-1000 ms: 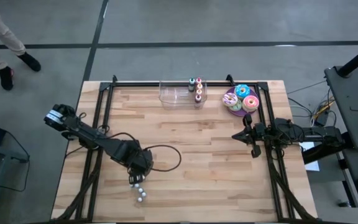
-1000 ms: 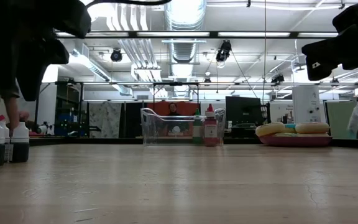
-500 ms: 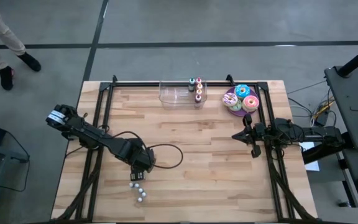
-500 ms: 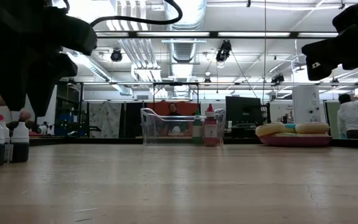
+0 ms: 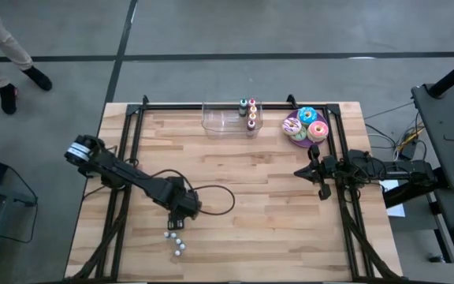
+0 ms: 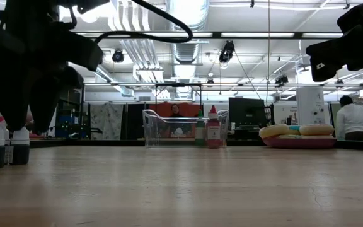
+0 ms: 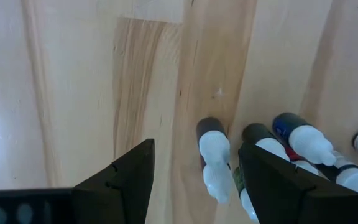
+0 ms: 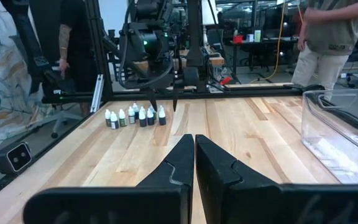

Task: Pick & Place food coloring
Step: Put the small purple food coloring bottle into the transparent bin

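- A person's legs and dark shoes (image 5: 10, 83) are seen on the floor beyond the table's far left corner.
- The left arm is stretched from the left edge of the wooden table (image 5: 251, 237) diagonally toward its near middle, with the wrist bent downward.
- The left gripper (image 5: 184, 214) is held above the tabletop, fingers pointed down and partly open, with nothing gripped.
- A cluster of white-capped dropper bottles (image 5: 176, 241) stands upright just nearside of that gripper. In the left wrist view one bottle (image 7: 211, 144) is framed between the two fingers, the others beside it. No contact is seen.
- In the low view the dark fingers (image 6: 12, 116) hang just over the bottles' caps (image 6: 20, 133).
- A clear plastic container (image 5: 224, 120) is set at the far edge, near the middle.
- The food coloring (image 5: 248, 110), tiny upright bottles with coloured caps, is lined up at the container's right end. Whether they stand inside it or against it cannot be told.
- A purple plate (image 5: 291, 125) of frosted doughnuts (image 5: 312, 125) lies to the right of them.
- The right arm is extended level from the right edge, well apart from everything.
- The right gripper (image 5: 299, 171) is pointed leftward, its fingers (image 8: 180, 157) pressed together and empty.
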Controlling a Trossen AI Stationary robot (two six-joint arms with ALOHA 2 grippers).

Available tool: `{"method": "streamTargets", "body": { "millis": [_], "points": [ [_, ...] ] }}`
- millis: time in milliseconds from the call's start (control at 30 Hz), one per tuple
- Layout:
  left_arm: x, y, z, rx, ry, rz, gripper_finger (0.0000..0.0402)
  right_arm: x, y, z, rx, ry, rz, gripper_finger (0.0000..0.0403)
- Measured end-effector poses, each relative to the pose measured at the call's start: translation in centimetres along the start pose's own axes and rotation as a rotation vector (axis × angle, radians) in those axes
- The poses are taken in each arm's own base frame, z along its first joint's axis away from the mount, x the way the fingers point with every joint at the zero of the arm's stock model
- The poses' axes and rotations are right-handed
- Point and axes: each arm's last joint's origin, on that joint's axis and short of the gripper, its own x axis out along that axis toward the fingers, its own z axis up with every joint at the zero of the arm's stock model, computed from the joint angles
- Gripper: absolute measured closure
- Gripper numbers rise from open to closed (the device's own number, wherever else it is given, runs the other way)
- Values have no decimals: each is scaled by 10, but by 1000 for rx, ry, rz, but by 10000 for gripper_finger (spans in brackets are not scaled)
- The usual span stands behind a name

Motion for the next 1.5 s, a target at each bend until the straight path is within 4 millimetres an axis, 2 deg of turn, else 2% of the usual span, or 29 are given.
{"method": "streamTargets", "body": {
  "millis": [833,1500],
  "points": [
    [14,0,4,4,53,1,205,0,0,0,0,0,0,394],
    [14,-1,4,0,67,-34,353,0,0,0,0,0,0,394]
  ]
}}
